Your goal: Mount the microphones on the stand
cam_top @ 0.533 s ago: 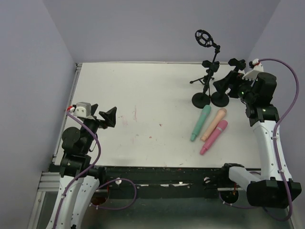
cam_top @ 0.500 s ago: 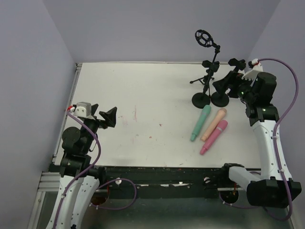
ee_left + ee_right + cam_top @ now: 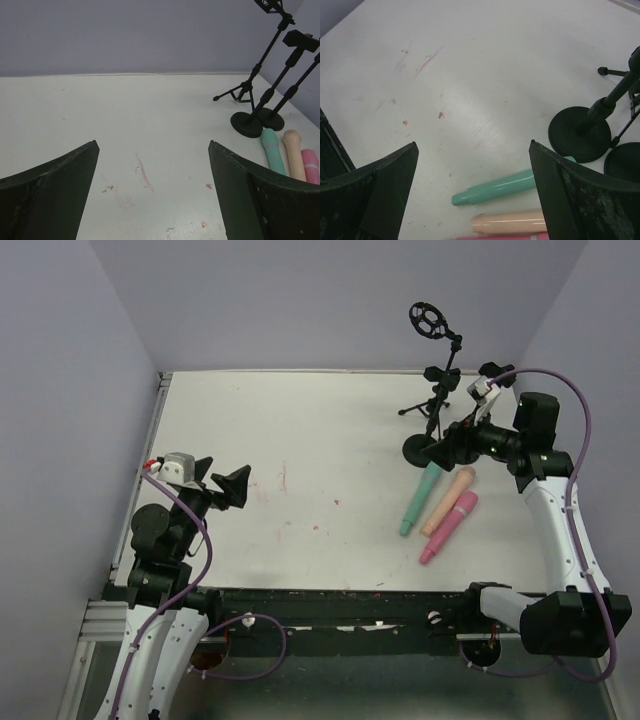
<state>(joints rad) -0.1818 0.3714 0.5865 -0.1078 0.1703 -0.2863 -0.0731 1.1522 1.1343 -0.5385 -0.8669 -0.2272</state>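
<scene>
Near the table's point(image 3: 300, 420) right edge, three microphones lie loose beside the stands point(image 3: 246, 124).
My right end effector point(image 3: 442, 448) hangs wide open and empty over the round stand bases, just beyond the mint green microphone point(image 3: 421, 498), peach microphone point(image 3: 449, 501) and pink microphone point(image 3: 449, 526) lying side by side; my left end effector point(image 3: 218, 478), equally spread and empty, hovers by the left edge, wide table between.

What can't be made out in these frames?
- Right wrist: pink mic mostly cut by bottom edge; green mic and peach mic heads run behind a finger.
- Top: right gripper covers one round stand base.
- Left wrist: tripod stand top cut by top edge.
</scene>
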